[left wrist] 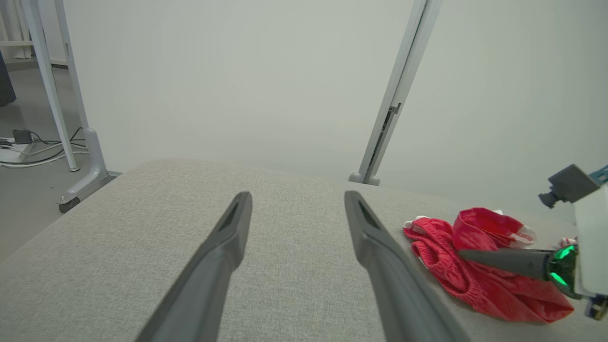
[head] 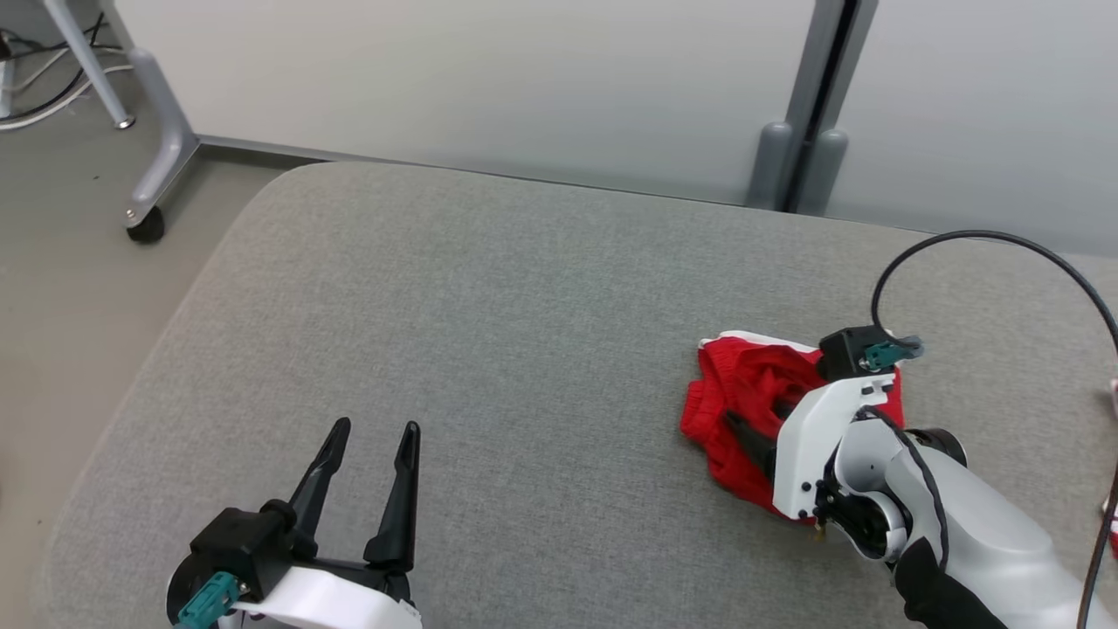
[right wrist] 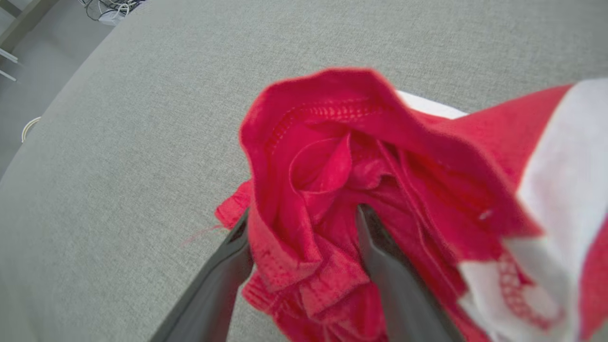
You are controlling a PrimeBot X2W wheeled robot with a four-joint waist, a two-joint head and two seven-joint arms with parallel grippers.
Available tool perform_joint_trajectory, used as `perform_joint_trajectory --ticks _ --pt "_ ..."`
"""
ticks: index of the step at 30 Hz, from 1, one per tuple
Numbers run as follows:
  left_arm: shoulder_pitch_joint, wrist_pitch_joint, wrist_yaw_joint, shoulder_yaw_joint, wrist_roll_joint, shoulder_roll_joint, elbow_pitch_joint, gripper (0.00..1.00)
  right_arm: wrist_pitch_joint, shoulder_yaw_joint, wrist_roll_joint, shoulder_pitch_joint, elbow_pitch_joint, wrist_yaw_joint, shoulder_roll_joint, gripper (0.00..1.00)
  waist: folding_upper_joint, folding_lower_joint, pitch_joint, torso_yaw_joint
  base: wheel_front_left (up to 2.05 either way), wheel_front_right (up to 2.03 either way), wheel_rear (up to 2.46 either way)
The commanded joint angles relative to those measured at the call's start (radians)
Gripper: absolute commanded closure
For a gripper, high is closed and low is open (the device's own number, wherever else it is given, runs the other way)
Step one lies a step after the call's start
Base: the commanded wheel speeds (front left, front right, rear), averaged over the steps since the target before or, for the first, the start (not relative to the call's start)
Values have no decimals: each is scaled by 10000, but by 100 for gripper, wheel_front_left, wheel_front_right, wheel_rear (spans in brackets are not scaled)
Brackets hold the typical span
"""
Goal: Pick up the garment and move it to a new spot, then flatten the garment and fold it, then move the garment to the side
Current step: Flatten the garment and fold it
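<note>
The garment (head: pixel 738 389) is red cloth with white trim, lying crumpled at the right of the grey padded surface (head: pixel 524 306). My right gripper (head: pixel 769 428) reaches down into it from the right. In the right wrist view its two dark fingers (right wrist: pixel 228 266) stand spread apart, with a bunched fold of the garment (right wrist: pixel 327 142) between them, so the right gripper (right wrist: pixel 301 216) is open. The left wrist view shows the garment (left wrist: pixel 475 285) with one right finger (left wrist: pixel 503 260) lying across it. My left gripper (head: pixel 376 428) is open and empty at the lower left, far from the cloth, above bare surface (left wrist: pixel 298 195).
A grey desk leg on a caster (head: pixel 144 223) and cables (head: pixel 35 105) are on the floor at the upper left. A partition post (head: pixel 808 131) stands behind the surface. A black cable (head: pixel 987 234) loops over my right arm. The surface's left edge is rounded.
</note>
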Motion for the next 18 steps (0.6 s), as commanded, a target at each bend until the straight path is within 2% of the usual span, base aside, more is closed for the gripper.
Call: perform_joint_trajectory --ticks 1,6,11,14,15,16,17,18 --pt "85 -59 60 68 -23 46 20 0 74 78 -45 -21 -82 5 -106 0 0 0 -118 -134 0 0 0" --pt "241 -75 131 154 -57 151 -49 0 478 404 60 325 -1184 5 -594 0 0 0 -447 -509 0 0 0" --pt "426 -49 205 167 -92 227 -162 0 382 -128 653 958 -3296 5 -1341 0 0 0 -680 -805 0 0 0" --pt "553 -53 269 170 -101 264 -260 0 -275 -1353 392 1739 -4552 5 -2181 0 0 0 -740 -928 0 0 0" --pt "554 -56 279 170 -97 271 -288 0 -512 -1783 227 1996 -4724 5 -2312 0 0 0 -753 -942 0 0 0" --pt "554 -56 279 170 -97 271 -288 0 -512 -1783 227 1996 -4724 5 -2312 0 0 0 -753 -942 0 0 0" --pt "559 -59 284 175 -93 282 -311 0 -733 -2235 93 2261 -4877 8 -2385 0 0 0 -761 -950 0 0 0" --pt "589 -65 294 185 -87 293 -352 0 -1176 -3152 -239 2861 -5037 7 -2384 0 0 0 -754 -955 0 0 0"
